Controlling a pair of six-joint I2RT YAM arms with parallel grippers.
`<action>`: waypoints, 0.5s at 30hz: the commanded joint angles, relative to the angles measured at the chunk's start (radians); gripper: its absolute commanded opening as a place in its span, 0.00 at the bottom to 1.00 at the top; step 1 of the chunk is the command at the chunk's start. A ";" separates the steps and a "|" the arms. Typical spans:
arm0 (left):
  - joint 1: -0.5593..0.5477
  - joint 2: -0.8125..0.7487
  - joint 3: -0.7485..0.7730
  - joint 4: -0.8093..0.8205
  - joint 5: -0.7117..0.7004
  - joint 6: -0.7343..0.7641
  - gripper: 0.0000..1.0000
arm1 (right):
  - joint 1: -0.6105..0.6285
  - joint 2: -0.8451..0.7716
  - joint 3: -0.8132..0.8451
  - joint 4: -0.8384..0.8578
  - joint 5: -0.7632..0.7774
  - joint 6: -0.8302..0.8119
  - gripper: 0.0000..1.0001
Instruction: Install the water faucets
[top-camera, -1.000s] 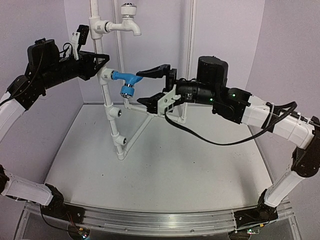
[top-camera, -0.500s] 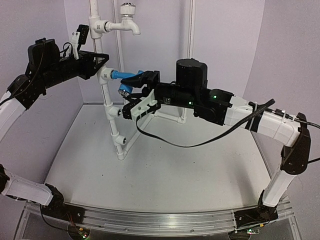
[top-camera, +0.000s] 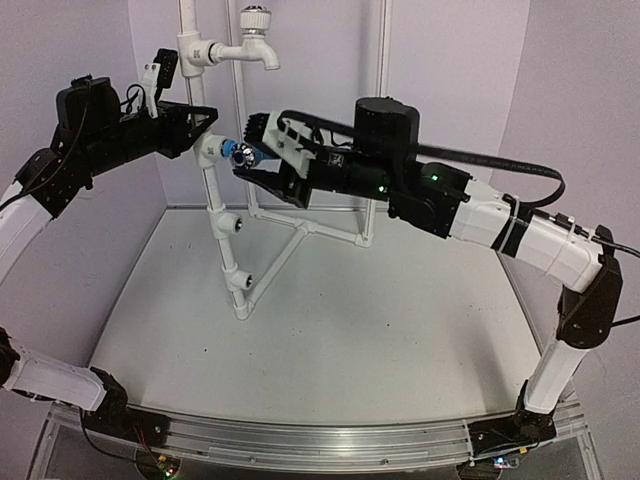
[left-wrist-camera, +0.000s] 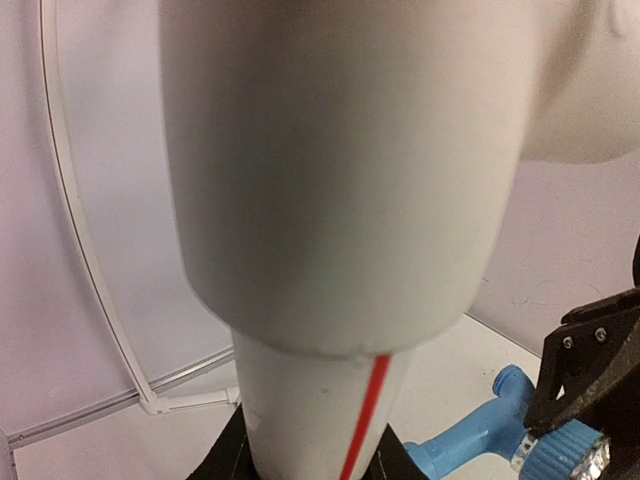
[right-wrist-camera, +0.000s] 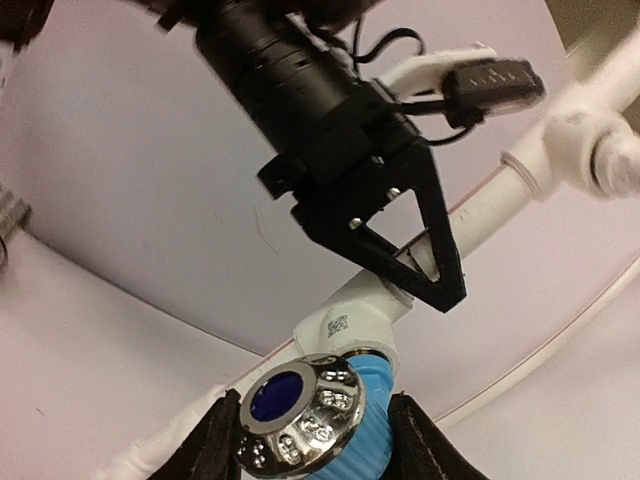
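The enclosure has pale lilac walls and a white surface (top-camera: 350, 330), with both arm bases at its near edge.

**Frame.** A white pipe frame (top-camera: 222, 225) stands upright left of centre and carries round side sockets along its height.

**Left arm.** The left pincer (top-camera: 203, 125) is at the upper part of the pipe. In its wrist view dark fingers show on either side of the tube, so it is judged to be clamped on the frame as a brace.

**Right arm.** The right pincer (top-camera: 252, 150) reaches in from the right at socket height. Its fingers (right-wrist-camera: 215, 445) flank the ribbed knob of the blue faucet (right-wrist-camera: 300, 425) and appear to touch both sides. The pincer is narrowed to the knob's width and is taken to be holding it.

**Governing relation.** The blue faucet lies straight ahead of the right pincer, with the knob face towards the wrist camera and the pipe socket directly behind it. Its body runs roughly level from the socket towards the right arm. That is roughly in line with the pincer's approach, so a wrist roll should turn it. How deep it sits in the socket cannot be told.

**Farthest.** The white faucet (top-camera: 255, 40) sits at the top of the frame, apart from both pincers.
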 joint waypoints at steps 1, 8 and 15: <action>-0.020 0.044 -0.035 -0.262 0.070 -0.134 0.00 | -0.114 0.025 0.086 0.119 0.007 0.714 0.00; -0.020 0.038 -0.043 -0.262 0.072 -0.136 0.00 | -0.228 0.072 0.093 0.131 -0.113 1.563 0.00; -0.020 0.038 -0.043 -0.262 0.075 -0.133 0.00 | -0.281 0.073 0.058 0.215 -0.150 1.810 0.00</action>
